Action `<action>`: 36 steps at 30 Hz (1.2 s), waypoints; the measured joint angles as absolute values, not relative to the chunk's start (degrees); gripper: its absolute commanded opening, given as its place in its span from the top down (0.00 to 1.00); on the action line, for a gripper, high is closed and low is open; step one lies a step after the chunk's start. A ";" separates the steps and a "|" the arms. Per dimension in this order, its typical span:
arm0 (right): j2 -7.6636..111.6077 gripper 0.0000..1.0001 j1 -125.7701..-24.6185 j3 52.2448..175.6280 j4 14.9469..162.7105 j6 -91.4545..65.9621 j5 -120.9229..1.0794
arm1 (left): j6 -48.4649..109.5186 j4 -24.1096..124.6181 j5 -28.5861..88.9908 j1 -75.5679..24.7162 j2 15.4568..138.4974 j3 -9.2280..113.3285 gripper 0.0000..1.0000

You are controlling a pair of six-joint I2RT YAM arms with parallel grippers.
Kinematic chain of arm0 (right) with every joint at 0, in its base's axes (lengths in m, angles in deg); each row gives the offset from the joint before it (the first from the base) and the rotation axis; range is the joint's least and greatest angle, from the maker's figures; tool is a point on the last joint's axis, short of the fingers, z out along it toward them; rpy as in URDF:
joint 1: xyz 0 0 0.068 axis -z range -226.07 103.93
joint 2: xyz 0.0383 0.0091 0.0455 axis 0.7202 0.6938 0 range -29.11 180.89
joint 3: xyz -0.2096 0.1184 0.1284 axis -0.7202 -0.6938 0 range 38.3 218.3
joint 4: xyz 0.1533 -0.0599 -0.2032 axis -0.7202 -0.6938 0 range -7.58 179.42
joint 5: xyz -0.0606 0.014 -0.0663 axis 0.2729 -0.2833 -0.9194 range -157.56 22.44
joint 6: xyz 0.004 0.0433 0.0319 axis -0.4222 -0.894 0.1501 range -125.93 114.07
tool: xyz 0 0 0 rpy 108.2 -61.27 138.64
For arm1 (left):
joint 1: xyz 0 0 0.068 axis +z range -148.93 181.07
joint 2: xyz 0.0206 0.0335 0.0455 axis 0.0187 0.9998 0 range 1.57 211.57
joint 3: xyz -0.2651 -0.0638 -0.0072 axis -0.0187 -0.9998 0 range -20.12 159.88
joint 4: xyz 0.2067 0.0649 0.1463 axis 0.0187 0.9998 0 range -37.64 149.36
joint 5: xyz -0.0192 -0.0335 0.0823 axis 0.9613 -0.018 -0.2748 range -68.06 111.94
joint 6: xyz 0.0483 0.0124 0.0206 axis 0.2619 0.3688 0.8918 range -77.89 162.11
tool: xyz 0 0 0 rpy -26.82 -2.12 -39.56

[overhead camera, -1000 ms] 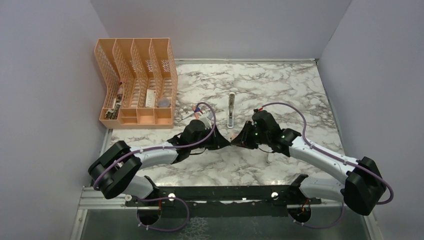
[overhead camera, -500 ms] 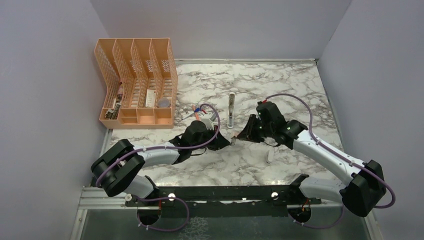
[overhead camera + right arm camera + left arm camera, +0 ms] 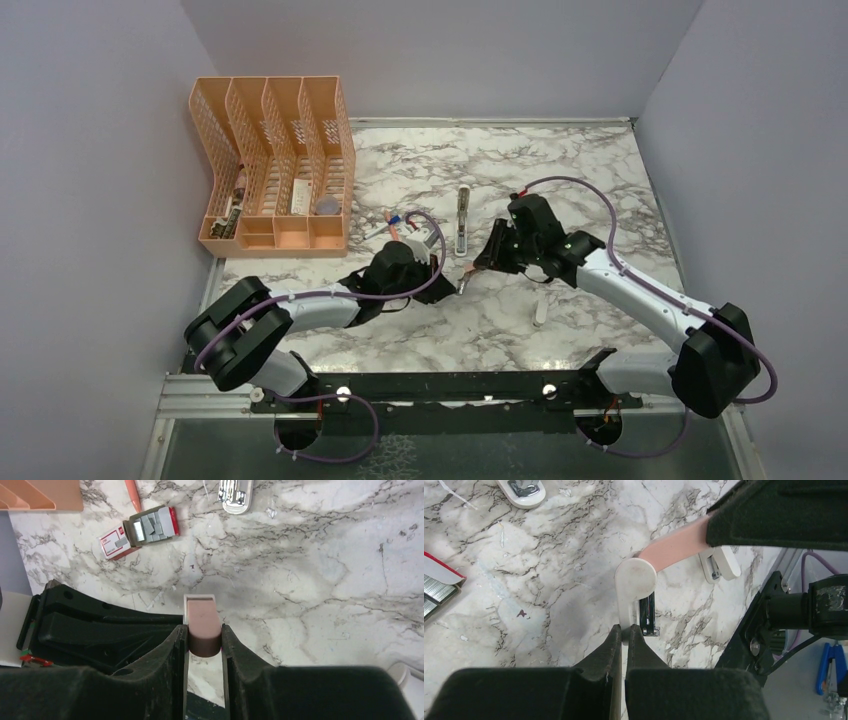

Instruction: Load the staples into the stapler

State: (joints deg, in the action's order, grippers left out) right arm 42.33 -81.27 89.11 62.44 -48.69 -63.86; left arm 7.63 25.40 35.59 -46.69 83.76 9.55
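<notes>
A short pink block hangs between both grippers just above the marble. My right gripper is shut on its pink end. Its white round-ended flap hangs down with a dark metal strip beside it, and my left gripper is shut on the flap's lower edge. The white stapler lies flat beyond them, silver inside showing. The staples sit as grey strips in an open red-and-white box on the table, apart from both grippers.
An orange file organizer stands at the back left. An orange pen lies near the box. A small white piece rests on the marble under the right arm. Lilac walls close in both sides and the back.
The left gripper has shut on the white flap. The right gripper has moved a little farther back, with the pink block still in its jaws.
</notes>
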 measured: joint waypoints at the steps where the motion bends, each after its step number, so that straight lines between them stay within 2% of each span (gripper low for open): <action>1: 42.75 0.68 -81.11 88.91 63.67 -48.02 -63.88 | 7.93 25.57 35.79 -46.69 83.85 9.55 1.00; 5: 43.03 0.65 -80.48 88.15 65.55 -46.84 -63.88 | 9.09 26.21 36.49 -47.07 83.90 9.55 1.00; 12: 44.41 0.35 -80.11 86.57 67.34 -45.48 -63.16 | 9.11 26.38 37.16 -47.57 83.90 9.53 1.00; 18: 44.49 0.31 -80.07 82.55 70.49 -45.77 -58.50 | 6.95 26.36 36.84 -47.70 84.11 9.55 1.00; 23: 46.29 0.37 -80.07 80.87 73.30 -46.73 -54.70 | 5.92 26.36 36.84 -47.70 84.75 9.79 1.00; 30: 48.23 0.63 -80.07 80.08 76.85 -49.57 -51.79 | 5.29 26.32 36.84 -47.70 85.10 10.19 0.97; 33: 48.36 0.68 -80.07 79.64 78.03 -51.14 -51.62 | 5.03 26.38 36.84 -47.70 85.29 10.19 0.87; 36: 48.36 0.69 -80.07 79.43 78.31 -52.56 -51.95 | 4.83 26.38 36.68 -47.70 85.32 10.19 0.66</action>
